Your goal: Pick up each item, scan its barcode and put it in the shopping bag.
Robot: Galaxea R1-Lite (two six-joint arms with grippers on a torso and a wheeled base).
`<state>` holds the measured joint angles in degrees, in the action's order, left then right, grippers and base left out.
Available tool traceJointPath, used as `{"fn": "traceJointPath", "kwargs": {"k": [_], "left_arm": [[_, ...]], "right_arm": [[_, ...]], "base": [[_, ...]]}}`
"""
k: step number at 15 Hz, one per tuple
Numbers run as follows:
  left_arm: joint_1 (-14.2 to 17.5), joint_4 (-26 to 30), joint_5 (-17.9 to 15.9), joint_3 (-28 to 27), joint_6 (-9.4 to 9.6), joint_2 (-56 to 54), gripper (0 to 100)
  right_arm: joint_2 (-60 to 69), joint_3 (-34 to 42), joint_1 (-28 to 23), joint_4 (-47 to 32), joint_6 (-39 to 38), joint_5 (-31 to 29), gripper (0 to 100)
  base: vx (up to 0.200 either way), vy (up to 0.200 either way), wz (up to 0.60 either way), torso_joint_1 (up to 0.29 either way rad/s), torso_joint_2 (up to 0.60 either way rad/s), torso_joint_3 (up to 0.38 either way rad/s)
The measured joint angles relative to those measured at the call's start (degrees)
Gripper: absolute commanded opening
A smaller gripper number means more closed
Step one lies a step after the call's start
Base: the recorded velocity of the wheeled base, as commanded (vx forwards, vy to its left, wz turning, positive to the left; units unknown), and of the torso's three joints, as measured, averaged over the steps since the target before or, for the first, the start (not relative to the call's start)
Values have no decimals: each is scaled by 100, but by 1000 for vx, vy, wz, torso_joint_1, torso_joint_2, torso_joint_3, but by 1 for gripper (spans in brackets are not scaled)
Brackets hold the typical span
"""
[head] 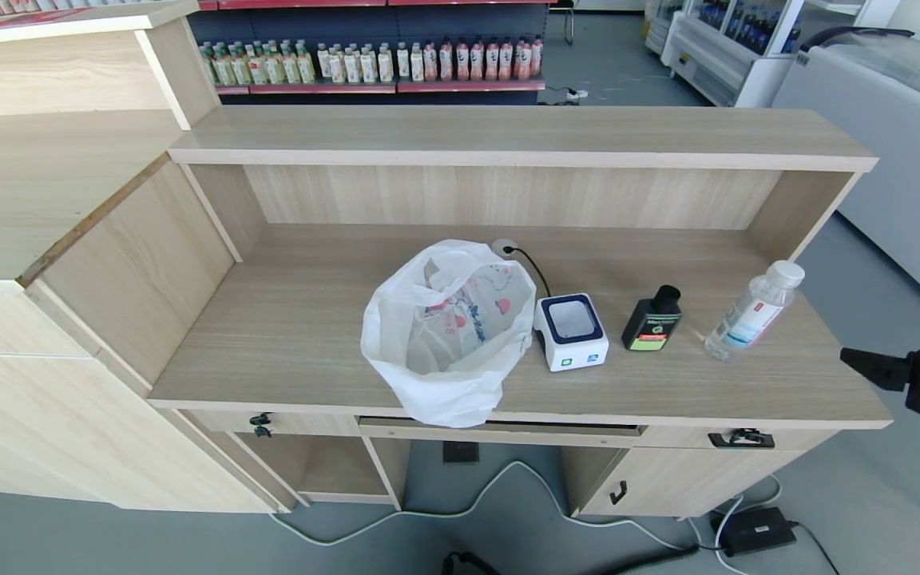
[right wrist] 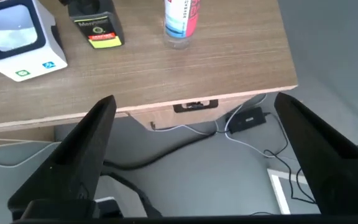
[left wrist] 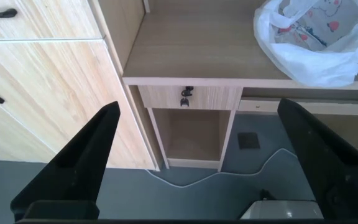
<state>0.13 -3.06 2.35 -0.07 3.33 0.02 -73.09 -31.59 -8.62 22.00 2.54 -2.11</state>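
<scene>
Sizing up what we have to bag: two things stand on the surface. There's a small dark bottle just right of the scanner, and a clear water bottle farther right, near the end. The shopping bag slumps just left of the scanner with its mouth open upward.

The right jaws are spread wide and holding nothing, hanging off the right end of the surface, not far from the water bottle. The left jaws are spread and bare too, high out in front of the near left corner.

We reckon the water bottle is the heavier one. It's round, smooth and thin-walled, so it could slip or dent. We'd take it around the label band at mid-height, not the cap.

The dark bottle looks stiff and light with flat faces, so pinching across the body below the cap should hold. The bag is thin and floppy, so we'd lower things in gently.
</scene>
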Motion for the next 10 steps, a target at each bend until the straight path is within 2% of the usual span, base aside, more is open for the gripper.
{"fn": "traceJointPath", "kwargs": {"k": [4,10], "left_arm": [[2,0,0,0,0,0,100],[5,0,-1,0,0,0,100]], "right_arm": [[-1390,-236,-111,1488,349,143,100],[-2749,-852,-190,1930,580,249,100]], "base": [[0,0,0,0,0,0],[0,0,0,0,0,0]]}}
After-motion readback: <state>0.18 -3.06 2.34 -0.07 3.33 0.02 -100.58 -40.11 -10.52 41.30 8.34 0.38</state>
